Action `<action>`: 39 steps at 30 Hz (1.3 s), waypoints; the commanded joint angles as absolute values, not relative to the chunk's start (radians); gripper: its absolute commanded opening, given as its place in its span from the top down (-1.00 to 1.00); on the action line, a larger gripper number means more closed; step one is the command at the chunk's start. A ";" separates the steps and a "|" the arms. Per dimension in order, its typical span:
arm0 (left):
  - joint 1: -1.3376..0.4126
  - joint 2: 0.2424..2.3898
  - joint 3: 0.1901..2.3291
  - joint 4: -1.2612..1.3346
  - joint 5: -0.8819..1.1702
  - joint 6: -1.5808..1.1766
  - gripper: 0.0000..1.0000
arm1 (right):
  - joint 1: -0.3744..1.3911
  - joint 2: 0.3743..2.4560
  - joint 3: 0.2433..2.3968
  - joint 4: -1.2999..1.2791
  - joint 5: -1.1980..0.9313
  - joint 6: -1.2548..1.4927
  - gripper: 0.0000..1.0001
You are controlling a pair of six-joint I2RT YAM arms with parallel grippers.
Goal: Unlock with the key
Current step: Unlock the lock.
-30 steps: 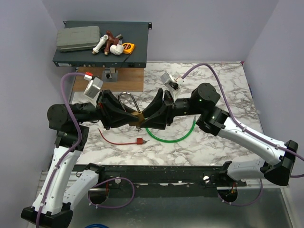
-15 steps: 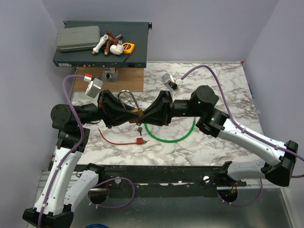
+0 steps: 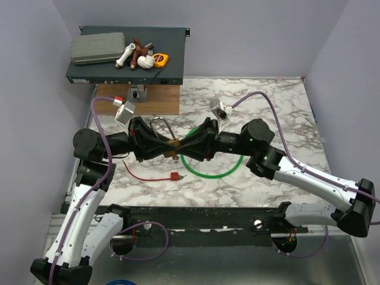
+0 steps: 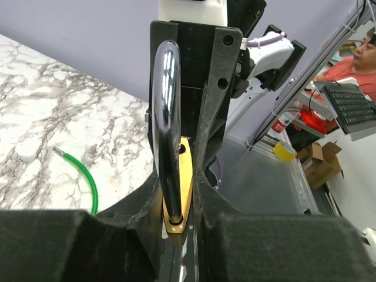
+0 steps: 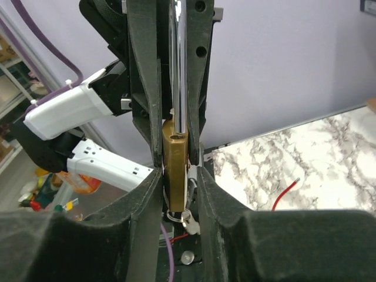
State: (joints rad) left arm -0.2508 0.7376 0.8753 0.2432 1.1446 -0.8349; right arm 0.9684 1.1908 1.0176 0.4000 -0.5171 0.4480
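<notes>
A brass padlock (image 3: 174,146) with a silver shackle (image 3: 157,122) hangs above the table between both grippers. My left gripper (image 3: 166,147) is shut on its flat faces near the shackle end; the left wrist view shows the padlock (image 4: 183,176) edge-on between the fingers. My right gripper (image 3: 185,148) straddles the other end of the padlock (image 5: 174,158), with a slim gap at one finger. The small silvery key (image 5: 190,225) hangs on a ring at the padlock's bottom, between the right fingers and held by neither. In the top view the key is partly hidden.
A green cable loop (image 3: 209,171) and a red cable (image 3: 148,175) lie on the marble table under the grippers. At the back left, a wooden board (image 3: 163,98) and a dark box (image 3: 172,59) carrying small parts.
Both grippers and the padlock have shifted slightly down. The right jaws narrowed around the padlock. The key seen dangling under the padlock half a second ago is now partly hidden from above.
</notes>
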 commanded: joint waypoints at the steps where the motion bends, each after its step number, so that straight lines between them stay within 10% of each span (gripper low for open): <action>1: -0.249 0.726 0.897 0.273 1.145 -0.839 1.00 | 0.966 1.155 1.015 0.499 -0.438 0.439 0.48; 9: -0.248 0.733 0.889 0.264 1.135 -0.827 0.99 | 0.966 1.156 0.991 0.581 -0.482 0.493 0.99; 15: -0.237 0.759 0.952 0.031 1.080 -0.637 0.06 | 0.965 1.143 0.962 0.584 -0.440 0.546 0.99; 27: -0.181 0.830 1.142 -0.358 1.340 -0.216 -0.52 | 0.965 1.080 0.886 0.483 -0.460 0.582 0.99; 39: -0.194 0.844 1.146 -0.436 1.173 -0.123 0.17 | 0.965 1.130 0.930 0.397 -0.510 0.555 0.99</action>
State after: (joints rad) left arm -0.1852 0.8658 1.1915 -0.4587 1.2778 -0.1131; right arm 0.9672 1.1145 0.8707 0.3637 -0.4835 0.5713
